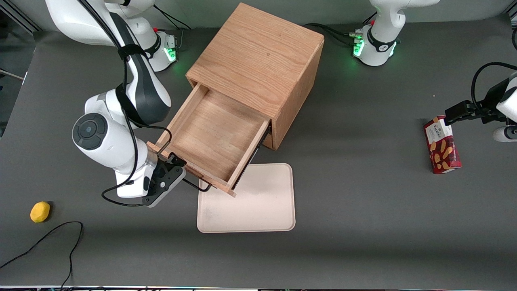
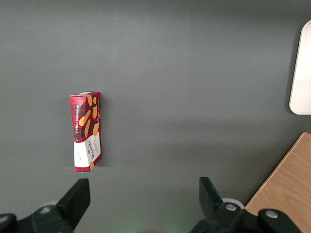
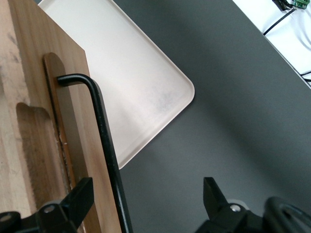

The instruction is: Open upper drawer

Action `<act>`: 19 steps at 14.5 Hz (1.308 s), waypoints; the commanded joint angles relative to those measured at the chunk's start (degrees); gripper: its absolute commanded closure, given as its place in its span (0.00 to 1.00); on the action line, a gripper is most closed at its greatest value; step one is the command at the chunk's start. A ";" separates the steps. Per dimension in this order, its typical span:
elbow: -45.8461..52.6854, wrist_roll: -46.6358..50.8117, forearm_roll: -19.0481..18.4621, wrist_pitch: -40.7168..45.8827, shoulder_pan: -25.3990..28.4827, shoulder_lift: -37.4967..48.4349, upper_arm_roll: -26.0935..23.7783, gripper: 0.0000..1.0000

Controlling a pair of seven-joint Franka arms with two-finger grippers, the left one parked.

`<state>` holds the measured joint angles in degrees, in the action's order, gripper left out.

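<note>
Looking at the upper drawer [image 1: 216,139], it's already pulled a long way out of the oak cabinet [image 1: 258,60], its front hanging over the beige tray [image 1: 258,206] on the table [image 1: 363,222]. The gripper [image 1: 179,173] sits right at the black bar handle [image 3: 104,141], fingers [image 3: 80,194] spread, with the bar between them but not pinched. I'd say the pull is basically done. Next move is probably just backing straight off the handle without snagging it.

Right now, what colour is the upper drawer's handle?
Black, clearest in the right wrist view: handle, gripper open around it.
</note>
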<state>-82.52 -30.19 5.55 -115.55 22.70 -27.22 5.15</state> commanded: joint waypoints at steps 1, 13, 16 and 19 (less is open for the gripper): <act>0.69 -1.37 0.34 1.73 -0.47 0.23 0.30 0.00; 1.57 -1.19 0.43 2.52 -0.47 0.23 0.21 0.00; 1.83 -1.01 0.69 4.19 -0.12 0.50 0.21 0.00; 1.75 -0.93 0.78 4.28 0.15 0.32 -0.14 0.00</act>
<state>-81.35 -30.19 5.55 -112.37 22.74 -27.18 5.38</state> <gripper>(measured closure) 0.000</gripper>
